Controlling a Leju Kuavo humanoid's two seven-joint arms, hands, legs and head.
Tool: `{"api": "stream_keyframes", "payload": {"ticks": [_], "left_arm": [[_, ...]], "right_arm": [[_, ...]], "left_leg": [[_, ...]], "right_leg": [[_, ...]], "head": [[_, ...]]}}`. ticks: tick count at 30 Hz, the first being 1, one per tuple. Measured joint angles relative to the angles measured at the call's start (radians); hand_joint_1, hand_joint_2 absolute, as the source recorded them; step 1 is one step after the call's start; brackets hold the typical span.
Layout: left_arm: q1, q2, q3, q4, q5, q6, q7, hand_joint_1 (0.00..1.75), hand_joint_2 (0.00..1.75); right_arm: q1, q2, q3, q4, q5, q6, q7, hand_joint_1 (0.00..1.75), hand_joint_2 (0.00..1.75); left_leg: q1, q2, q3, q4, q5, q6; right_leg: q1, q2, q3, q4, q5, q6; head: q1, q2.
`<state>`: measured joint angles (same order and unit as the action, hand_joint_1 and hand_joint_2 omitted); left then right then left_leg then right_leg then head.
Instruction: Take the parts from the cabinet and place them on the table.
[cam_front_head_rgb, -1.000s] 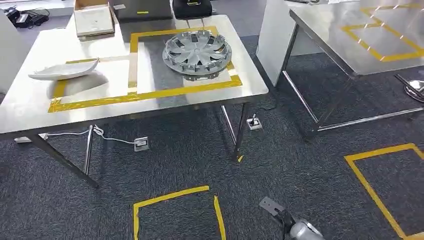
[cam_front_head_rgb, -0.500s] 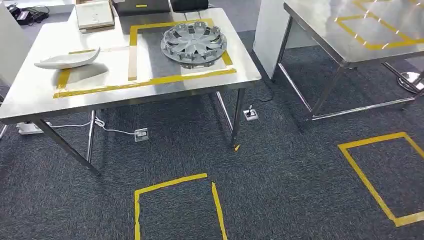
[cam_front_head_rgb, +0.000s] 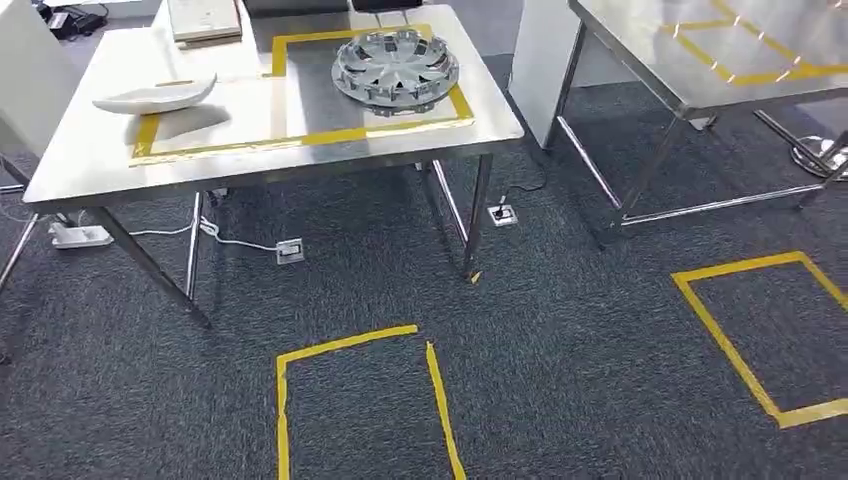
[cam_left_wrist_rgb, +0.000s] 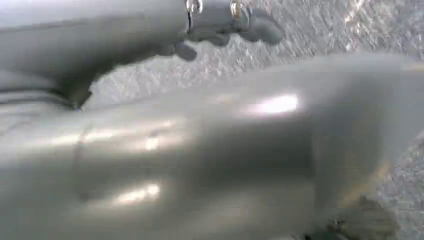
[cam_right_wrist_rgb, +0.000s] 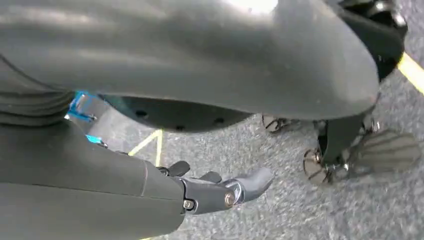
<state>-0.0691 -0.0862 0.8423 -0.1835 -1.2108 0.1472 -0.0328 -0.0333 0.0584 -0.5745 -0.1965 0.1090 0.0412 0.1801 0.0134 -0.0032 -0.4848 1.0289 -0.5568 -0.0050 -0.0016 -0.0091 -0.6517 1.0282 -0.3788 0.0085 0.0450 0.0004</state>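
A grey wheel cover (cam_front_head_rgb: 395, 68) lies inside a yellow tape frame on the steel table (cam_front_head_rgb: 90, 170) ahead of me. A white curved panel (cam_front_head_rgb: 155, 97) rests on the same table, to the left of the wheel cover. My left hand (cam_left_wrist_rgb: 220, 20) hangs over the carpet, its fingers loosely extended and holding nothing. My right hand (cam_right_wrist_rgb: 215, 190) also hangs above the carpet with its fingers stretched out and nothing in them. Both hands are far from the table.
A second steel table (cam_front_head_rgb: 640, 40) stands to the right, across a gap of carpet. Yellow tape squares mark the floor in front (cam_front_head_rgb: 360, 400) and at the right (cam_front_head_rgb: 760, 330). A flat cardboard box (cam_front_head_rgb: 205, 18) lies at the table's far edge. A power strip (cam_front_head_rgb: 80, 235) and cable lie under the table.
The whole head view has shifted, so the camera moved; the table now sits higher in the picture. My right arm, at the bottom edge one second ago, has left the head view.
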Motion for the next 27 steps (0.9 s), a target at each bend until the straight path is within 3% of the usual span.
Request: {"api": "stream_keyframes", "payload": {"ticks": [1, 2, 4, 5, 6, 7, 8, 10, 11, 12, 13, 15, 16, 17, 18, 19, 20, 21, 22, 23, 25, 26, 27], "left_arm": [[-0.001, -0.001, 0.0, 0.001, -0.001, 0.001, -0.002, 0.0, 0.0], [-0.002, 0.0, 0.0, 0.001, -0.005, 0.003, -0.003, 0.0, 0.0], [-0.001, 0.001, 0.0, 0.0, -0.015, 0.007, -0.009, 0.0, 0.0], [-0.001, 0.001, 0.0, 0.0, -0.016, 0.007, -0.011, 0.0, 0.0], [0.001, 0.0, 0.0, 0.0, -0.017, 0.007, -0.015, 0.0, 0.0], [0.003, -0.001, 0.0, 0.0, -0.018, 0.007, -0.02, 0.0, 0.0], [0.005, -0.002, 0.0, 0.001, -0.019, 0.007, -0.023, 0.0, 0.0], [0.006, -0.004, 0.0, 0.001, -0.022, 0.007, -0.025, 0.0, 0.0], [0.008, -0.011, 0.0, 0.003, -0.025, 0.005, -0.023, 0.0, 0.0], [0.01, -0.01, -0.001, 0.003, -0.027, 0.004, -0.021, 0.0, 0.0], [0.011, -0.009, -0.001, 0.003, -0.029, 0.002, -0.018, 0.0, 0.0], [0.013, -0.008, -0.002, 0.005, -0.028, 0.0, -0.013, 0.0, 0.0], [0.018, -0.003, -0.002, 0.005, -0.025, 0.001, -0.01, 0.0, 0.0], [0.021, 0.0, -0.002, 0.006, -0.023, 0.002, -0.006, 0.0, 0.0], [0.023, 0.001, -0.002, 0.008, -0.019, 0.002, 0.0, 0.0, 0.0], [0.025, 0.007, -0.002, 0.009, -0.016, 0.002, 0.003, 0.0, 0.0], [0.026, 0.013, -0.002, 0.01, -0.014, -0.001, 0.003, 0.0, 0.0], [0.028, 0.021, -0.001, 0.01, -0.009, -0.004, 0.003, 0.0, 0.0], [0.03, 0.024, -0.001, 0.01, -0.006, -0.005, 0.003, 0.0, 0.0], [0.032, 0.03, 0.0, 0.011, -0.005, -0.008, 0.002, 0.0, 0.0], [0.033, 0.037, 0.0, 0.011, -0.005, -0.018, -0.005, 0.0, 0.0], [0.03, 0.037, 0.0, 0.011, -0.005, -0.024, -0.012, 0.0, 0.0], [0.027, 0.035, 0.0, 0.012, -0.008, -0.036, -0.027, 0.0, 0.0]], "right_arm": [[0.003, 0.0, 0.002, 0.001, 0.009, 0.001, -0.001, 0.0, 0.0], [0.002, 0.0, 0.007, 0.001, 0.026, 0.003, -0.002, 0.0, 0.0], [0.002, 0.0, 0.027, 0.002, 0.063, 0.001, 0.014, 0.0, 0.0], [0.001, 0.0, 0.036, 0.002, 0.085, -0.001, 0.026, 0.0, 0.0], [-0.001, 0.0, 0.052, 0.003, 0.116, -0.002, 0.039, 0.0, 0.0], [-0.001, 0.001, 0.071, 0.004, 0.149, -0.003, 0.048, 0.0, 0.0], [-0.001, 0.002, 0.093, 0.004, 0.175, -0.006, 0.05, 0.0, 0.0], [-0.002, 0.003, 0.13, 0.004, 0.197, -0.005, 0.035, 0.0, 0.0], [-0.006, 0.003, 0.141, 0.004, 0.199, 0.002, 0.018, 0.0, 0.0], [-0.007, 0.003, 0.148, 0.004, 0.199, 0.007, 0.002, 0.0, 0.0], [-0.008, 0.007, 0.155, 0.004, 0.199, 0.013, -0.01, 0.0, 0.0], [-0.017, 0.012, 0.168, 0.004, 0.206, 0.024, -0.013, 0.0, 0.0], [-0.018, 0.018, 0.174, 0.006, 0.211, 0.03, -0.01, 0.0, 0.0], [-0.022, 0.019, 0.18, 0.006, 0.221, 0.033, -0.008, 0.0, 0.0], [-0.024, 0.019, 0.187, 0.006, 0.231, 0.036, -0.003, 0.0, 0.0], [-0.023, 0.02, 0.197, 0.006, 0.244, 0.037, 0.0, 0.0, 0.0], [-0.023, 0.021, 0.207, 0.006, 0.258, 0.037, 0.004, 0.0, 1.75], [-0.021, 0.023, 0.219, 0.006, 0.269, 0.032, 0.005, 0.0, 1.75], [-0.02, 0.023, 0.225, 0.006, 0.271, 0.027, 0.005, 0.0, 1.75], [-0.019, 0.023, 0.229, 0.006, 0.274, 0.013, 0.005, 0.0, 1.75], [-0.017, 0.021, 0.241, 0.006, 0.293, -0.013, 0.008, 0.0, 1.75], [-0.018, 0.018, 0.247, 0.006, 0.301, -0.018, 0.016, 0.0, 1.75], [-0.018, 0.011, 0.254, 0.006, 0.308, -0.026, 0.029, 0.0, 1.75]], "left_leg": [[0.004, 0.004, -0.007, -0.001, 0.008, 0.011], [0.003, 0.006, -0.021, -0.001, 0.02, 0.021], [0.002, 0.007, -0.049, 0.0, 0.041, 0.027], [0.0, 0.007, -0.062, 0.0, 0.052, 0.026], [-0.002, 0.007, -0.072, 0.002, 0.063, 0.026], [-0.004, 0.007, -0.086, 0.003, 0.072, 0.025], [-0.007, 0.007, -0.097, 0.004, 0.082, 0.025], [-0.012, 0.006, -0.112, 0.004, 0.096, 0.025], [-0.006, 0.008, -0.115, 0.004, 0.104, 0.022], [-0.009, 0.009, -0.118, 0.003, 0.11, 0.014], [-0.002, 0.011, -0.117, -0.001, 0.117, 0.006], [0.001, 0.011, -0.117, -0.013, 0.135, -0.007], [-0.004, 0.011, -0.121, -0.01, 0.136, -0.012], [-0.005, 0.006, -0.131, 0.003, 0.108, -0.015], [-0.003, 0.004, -0.147, 0.045, 0.053, -0.017], [-0.001, 0.004, -0.166, 0.108, -0.002, -0.023], [0.0, 0.004, -0.185, 0.184, -0.048, -0.029], [0.0, 0.004, -0.197, 0.251, -0.071, -0.034], [0.001, 0.004, -0.191, 0.271, -0.062, -0.038], [0.003, 0.004, -0.165, 0.254, -0.036, -0.041], [0.01, 0.005, -0.051, 0.102, 0.034, -0.05], [0.014, 0.003, -0.001, 0.019, 0.011, -0.058], [0.001, -0.002, 0.018, -0.011, -0.011, -0.048]], "right_leg": [[-0.001, 0.002, -0.005, 0.003, -0.001, 0.004], [-0.005, 0.004, -0.021, 0.038, -0.06, 0.012], [-0.006, 0.004, -0.063, 0.175, -0.178, 0.02], [-0.005, 0.004, -0.081, 0.251, -0.219, 0.021], [-0.005, 0.004, -0.087, 0.303, -0.231, 0.02], [-0.005, 0.004, -0.071, 0.308, -0.215, 0.016], [-0.003, 0.005, -0.031, 0.271, -0.183, 0.009], [0.01, 0.008, 0.098, 0.096, -0.133, -0.018], [0.02, 0.01, 0.157, -0.004, -0.158, -0.046], [0.021, 0.006, 0.172, -0.031, -0.158, -0.043], [0.029, 0.008, 0.167, -0.029, -0.147, -0.039], [0.032, 0.008, 0.161, -0.037, -0.137, -0.048], [0.014, 0.004, 0.154, -0.061, -0.115, -0.053], [0.015, 0.001, 0.15, -0.066, -0.104, -0.053], [0.013, 0.001, 0.138, -0.067, -0.092, -0.062], [0.013, 0.0, 0.126, -0.065, -0.084, -0.059], [0.013, -0.002, 0.112, -0.062, -0.075, -0.058], [0.013, -0.005, 0.096, -0.056, -0.067, -0.056], [0.012, -0.006, 0.082, -0.051, -0.061, -0.054], [0.009, -0.007, 0.067, -0.044, -0.055, -0.05], [0.0, -0.007, 0.031, -0.021, -0.043, -0.037], [-0.003, -0.007, 0.021, -0.008, -0.04, -0.031], [0.003, -0.006, 0.009, 0.0, -0.035, -0.023]], "head": [[0.0, 0.0], [0.002, 0.0], [0.007, 0.0], [0.01, 0.0], [0.01, 0.0], [0.01, 0.0], [0.011, 0.0], [0.014, 0.0], [0.012, 0.0], [0.012, 0.0], [0.017, 0.0], [0.022, 0.0], [0.023, 0.0], [0.023, 0.0], [0.02, 0.0], [0.018, 0.0], [0.018, 0.0], [0.017, 0.0], [0.017, 0.0], [0.017, 0.0], [0.017, 0.0], [0.017, 0.0], [0.014, 0.0]]}}
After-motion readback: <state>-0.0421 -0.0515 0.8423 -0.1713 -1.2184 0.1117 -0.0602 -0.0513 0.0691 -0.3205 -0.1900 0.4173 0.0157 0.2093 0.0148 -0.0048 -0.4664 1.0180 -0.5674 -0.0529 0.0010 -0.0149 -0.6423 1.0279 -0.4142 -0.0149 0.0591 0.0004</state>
